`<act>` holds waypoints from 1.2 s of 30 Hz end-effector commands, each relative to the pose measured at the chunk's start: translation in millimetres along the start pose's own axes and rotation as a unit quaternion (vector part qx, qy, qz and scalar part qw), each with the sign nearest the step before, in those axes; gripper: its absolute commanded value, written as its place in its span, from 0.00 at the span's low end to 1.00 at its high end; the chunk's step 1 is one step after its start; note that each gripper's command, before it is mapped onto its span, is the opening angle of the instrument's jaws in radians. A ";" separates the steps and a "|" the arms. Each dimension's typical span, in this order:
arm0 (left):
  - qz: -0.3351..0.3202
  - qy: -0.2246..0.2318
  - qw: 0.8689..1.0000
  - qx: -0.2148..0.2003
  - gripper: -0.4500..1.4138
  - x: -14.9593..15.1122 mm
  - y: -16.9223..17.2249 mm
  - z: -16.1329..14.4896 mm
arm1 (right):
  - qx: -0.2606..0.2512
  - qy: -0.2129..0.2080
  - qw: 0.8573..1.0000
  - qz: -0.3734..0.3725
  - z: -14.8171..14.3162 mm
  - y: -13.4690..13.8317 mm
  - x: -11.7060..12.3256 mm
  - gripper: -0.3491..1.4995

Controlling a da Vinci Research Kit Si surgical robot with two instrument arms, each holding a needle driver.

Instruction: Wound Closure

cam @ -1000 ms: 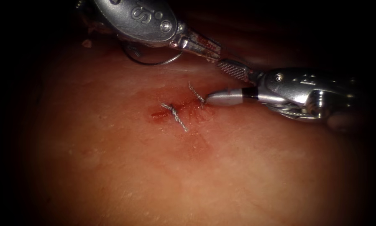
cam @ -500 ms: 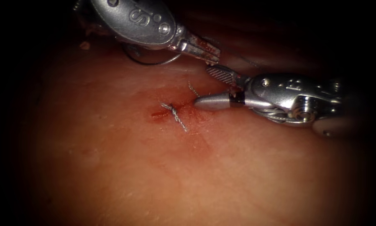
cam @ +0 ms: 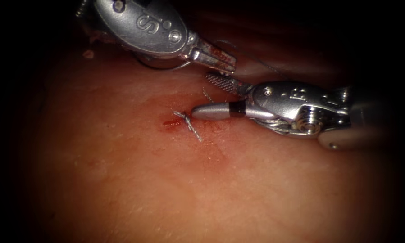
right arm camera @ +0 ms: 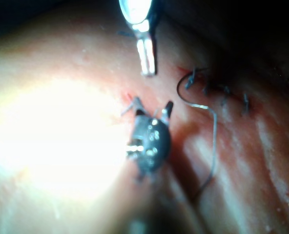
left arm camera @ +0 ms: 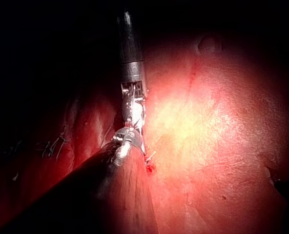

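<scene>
Sliding left along the cut (cam: 168, 122) since a second ago with the right end effector (cam: 201, 95), spreading its jaws wide and gripping nothing, resting the lower jaw just over the cut, nearly touching the knotted stitch (cam: 187, 120). Keeping the left end effector (cam: 225, 58) just beyond the cut, pinching narrow, gripping nothing that can be made out. Leaving the needle (cam: 153, 67) lying on the tissue (cam: 211, 189) beyond the cut, under the left tool, held by neither, trailing thread (right arm camera: 215, 141).
</scene>
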 end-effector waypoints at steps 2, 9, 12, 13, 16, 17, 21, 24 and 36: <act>0.003 0.006 1.000 -0.008 0.51 0.2 0.5 1.2 | 0.001 0.000 1.000 0.000 0.5 -0.2 -0.4 0.95; 0.011 0.011 1.000 -0.028 0.69 0.7 2.4 4.1 | 0.001 0.000 1.000 0.000 0.3 -0.1 -0.5 0.95; 0.015 0.011 0.999 -0.030 0.66 0.3 3.1 5.3 | 0.000 0.000 1.000 0.000 -0.1 -0.1 -0.5 0.95; 0.014 0.011 0.999 -0.030 0.64 0.2 3.1 5.6 | 0.000 0.000 1.000 0.000 -0.2 -0.1 -0.6 0.95; 0.009 0.012 0.999 -0.034 0.53 -0.2 2.7 5.7 | 0.000 0.000 1.000 -0.001 -0.2 -0.2 -0.6 0.95; 0.003 0.013 1.000 -0.028 0.50 -0.3 2.4 5.5 | 0.000 0.000 1.000 -0.001 -0.3 -0.2 -0.5 0.95; 0.002 0.023 1.000 -0.009 0.37 -0.4 1.6 5.1 | 0.000 0.000 1.000 -0.001 -0.3 -0.3 -0.5 0.95; -0.003 0.024 1.000 -0.006 0.18 -0.5 1.5 5.2 | 0.001 0.000 1.000 -0.001 -0.3 -0.3 -0.5 0.95; -0.019 0.037 0.999 0.004 0.05 -0.5 1.3 5.6 | 0.002 0.000 1.000 -0.001 -0.5 -0.3 -0.5 0.95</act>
